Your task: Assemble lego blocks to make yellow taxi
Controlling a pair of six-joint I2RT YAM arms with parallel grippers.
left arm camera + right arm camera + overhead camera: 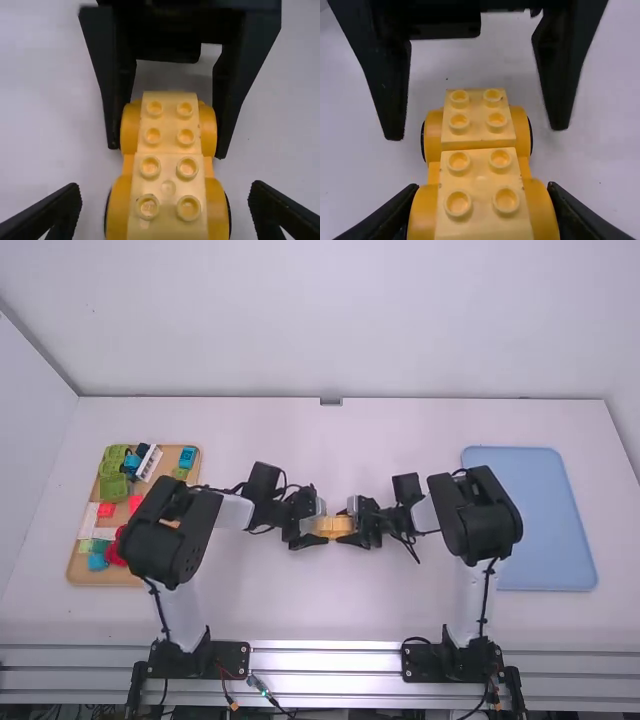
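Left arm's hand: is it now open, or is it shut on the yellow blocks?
Open. In the left wrist view, the left hand shows a gap between each finger and the yellow blocks.

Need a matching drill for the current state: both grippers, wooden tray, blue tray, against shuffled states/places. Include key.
1. left gripper
2. right gripper
3. wooden tray
4. blue tray

A. at the high view's right side
B. fingers open, apart from the yellow car
C. holds assorted blocks
D. fingers closed on the yellow car

Pairs: 1-B, 2-D, 3-C, 4-A
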